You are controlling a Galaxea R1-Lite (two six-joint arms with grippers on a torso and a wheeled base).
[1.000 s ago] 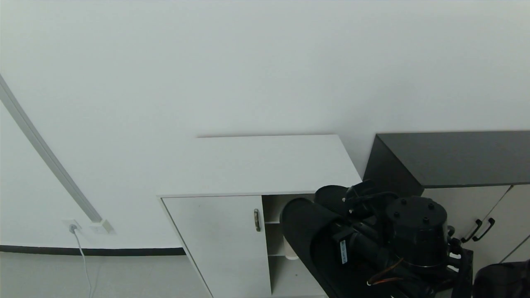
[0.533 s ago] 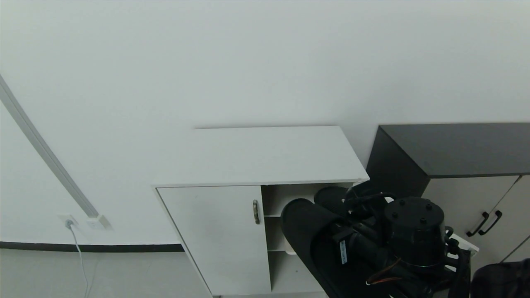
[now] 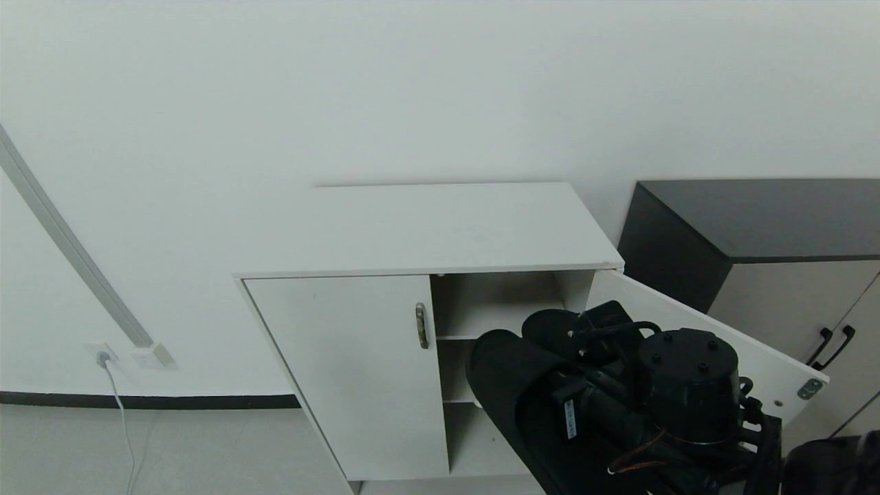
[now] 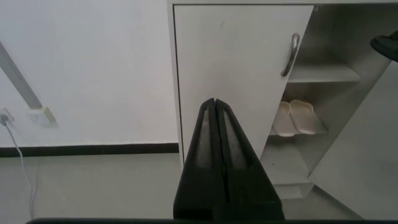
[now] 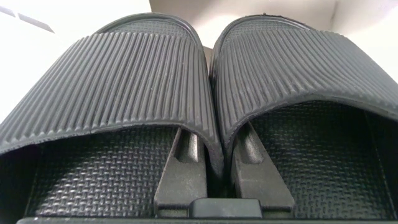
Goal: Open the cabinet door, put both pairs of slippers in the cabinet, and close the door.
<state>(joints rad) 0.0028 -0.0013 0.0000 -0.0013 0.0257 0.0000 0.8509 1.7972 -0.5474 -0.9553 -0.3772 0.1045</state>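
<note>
The white cabinet (image 3: 447, 227) stands against the wall (image 3: 412, 89); its left-hand door (image 3: 344, 371) is closed, with a metal handle (image 3: 421, 325) upright at its inner edge; its right-hand door (image 3: 773, 375) is swung wide open toward the robot's right, so the shelves (image 3: 495, 328) of that half are exposed.

The right pincer (image 5: 216, 149) is clamped on the pair of black slippers (image 3: 505, 375); its two fingers (image 5: 185, 174) reach into the slippers, one in each, and squeeze the two touching inner side walls together; the slippers lie side by side, ribbed straps up, toes pointing away from the wrist. In the head view the pair hangs in front of the open half of the cabinet, at about shelf height; whether the toes are past the cabinet's front edge I cannot tell from this angle.

The left pincer (image 4: 215, 107) has its fingers pressed together with nothing between them; it is aimed at the closed door and is apart from it.

The white slippers (image 4: 300, 117) lie side by side inside the cabinet, on what looks like the second shelf down, just past the handle edge of the closed door.

A dark cabinet (image 3: 749, 216) stands just to the right of the white one; a socket (image 3: 103, 357) with a cable plugged in sits low on the wall to the left, above the floor (image 4: 93, 180).
</note>
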